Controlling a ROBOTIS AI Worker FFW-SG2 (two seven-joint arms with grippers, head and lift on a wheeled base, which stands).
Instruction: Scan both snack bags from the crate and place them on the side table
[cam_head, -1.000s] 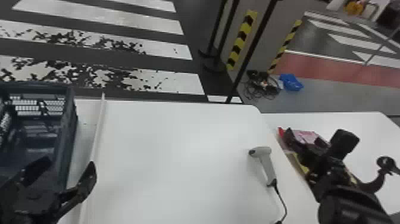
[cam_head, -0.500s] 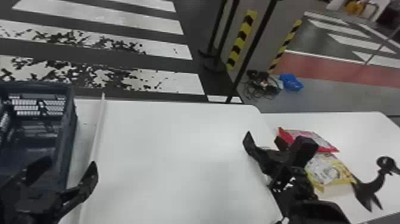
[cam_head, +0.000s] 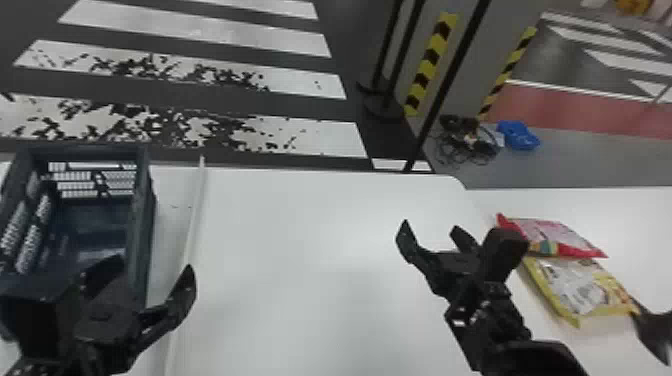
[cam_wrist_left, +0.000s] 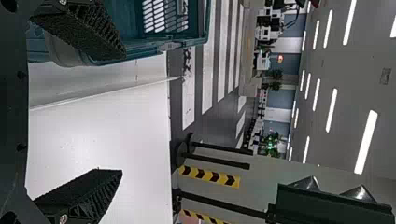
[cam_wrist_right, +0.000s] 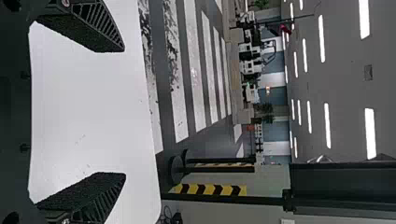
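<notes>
Right of centre in the head view, the red bag and yellow bag look light, crushable, best pinched by an edge. Left gripper and right gripper gape empty.

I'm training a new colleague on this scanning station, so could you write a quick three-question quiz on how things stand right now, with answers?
1. Fill in the blank: The crate stands towards the robot's ____ side.

2. True or false: The left gripper and the right gripper both have their fingers apart, with nothing between them.

3. Multiple choice: Where do the red snack bag and the yellow snack bag lie?
a) in the crate
b) on the side table
c) on the floor

Key: 1. left; 2. true; 3. b
</notes>
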